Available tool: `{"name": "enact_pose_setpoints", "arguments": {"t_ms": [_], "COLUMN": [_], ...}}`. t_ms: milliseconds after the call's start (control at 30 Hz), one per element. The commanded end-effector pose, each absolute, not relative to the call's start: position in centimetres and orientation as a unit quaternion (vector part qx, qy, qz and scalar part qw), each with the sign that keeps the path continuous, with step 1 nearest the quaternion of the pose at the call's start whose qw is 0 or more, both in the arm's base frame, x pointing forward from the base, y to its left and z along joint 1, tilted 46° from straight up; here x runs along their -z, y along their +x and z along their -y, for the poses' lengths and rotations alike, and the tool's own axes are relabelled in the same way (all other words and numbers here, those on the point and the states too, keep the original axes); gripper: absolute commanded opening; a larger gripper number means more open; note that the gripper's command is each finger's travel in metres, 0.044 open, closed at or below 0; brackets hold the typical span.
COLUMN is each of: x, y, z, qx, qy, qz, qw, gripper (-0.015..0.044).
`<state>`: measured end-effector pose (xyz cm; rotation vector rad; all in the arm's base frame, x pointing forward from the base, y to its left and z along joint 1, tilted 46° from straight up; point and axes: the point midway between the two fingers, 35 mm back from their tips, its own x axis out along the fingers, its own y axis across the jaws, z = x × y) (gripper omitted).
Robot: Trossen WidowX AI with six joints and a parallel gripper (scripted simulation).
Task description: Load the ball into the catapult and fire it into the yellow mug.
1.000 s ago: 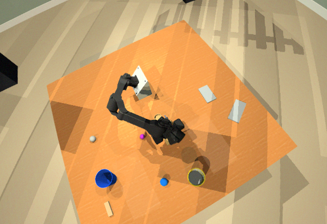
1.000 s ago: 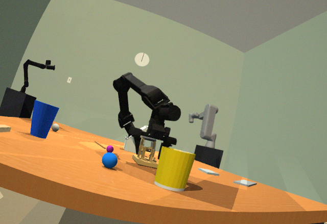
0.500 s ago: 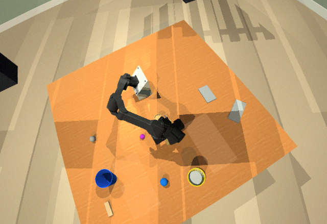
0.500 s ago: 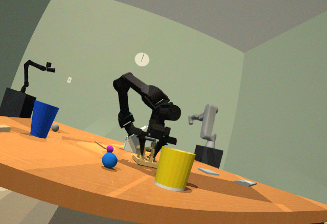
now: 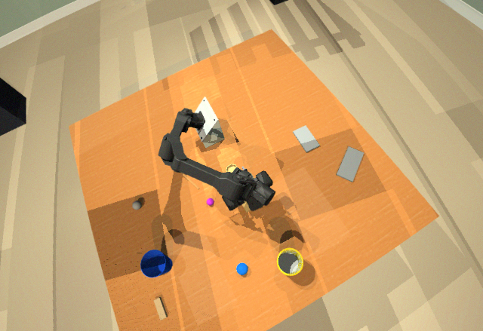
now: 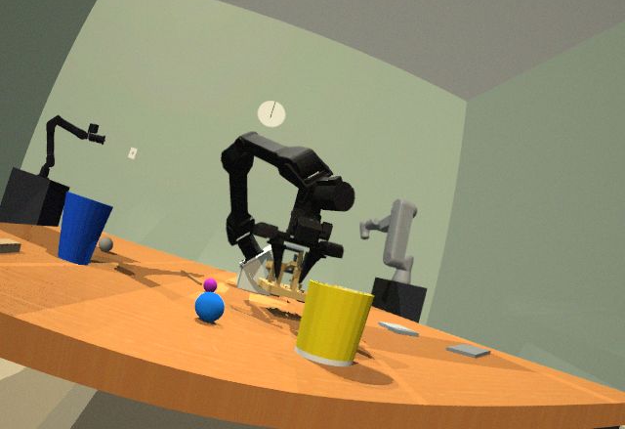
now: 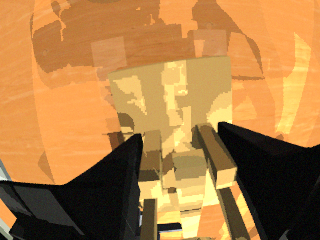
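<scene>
My gripper (image 6: pixel 289 280) (image 7: pixel 180 134) is shut on the upright frame of the wooden catapult (image 6: pixel 282 290) (image 7: pixel 200 85), one finger on each side. The catapult's base hangs a little above the table, its shadow below. In the top view the arm hides most of it. The yellow mug (image 5: pixel 286 258) (image 6: pixel 333 323) stands upright near the table edge. A magenta ball (image 5: pixel 210 201) (image 6: pixel 210 284), a larger blue ball (image 5: pixel 242 268) (image 6: pixel 209 306) and a grey ball (image 5: pixel 136 205) (image 6: pixel 105 243) lie apart on the table.
A blue cup (image 5: pixel 153 264) (image 6: pixel 83 227) stands on the blue ball's far side from the mug. A wooden block (image 5: pixel 160 308) (image 6: pixel 9 245) lies near it. Two flat grey plates (image 5: pixel 306 139) (image 5: pixel 349 163) lie on the right. A white angled panel (image 5: pixel 207 114) stands by the arm's base.
</scene>
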<state>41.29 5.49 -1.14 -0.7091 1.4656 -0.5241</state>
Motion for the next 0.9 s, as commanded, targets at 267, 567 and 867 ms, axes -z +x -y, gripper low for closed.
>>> {"name": "enact_pose_setpoints", "arguments": {"t_ms": [267,567,867], "x": [2.2,3.3,4.3], "y": [41.4,41.5,41.5], "z": [-4.4,-3.4,-2.3], "qx": [0.23,0.23,0.231], "qy": [-0.311,-0.312,-0.313], "qz": [-0.648,-0.648,-0.648], "qw": [0.656,0.656,0.655], "gripper": [0.0,0.0,0.0]}}
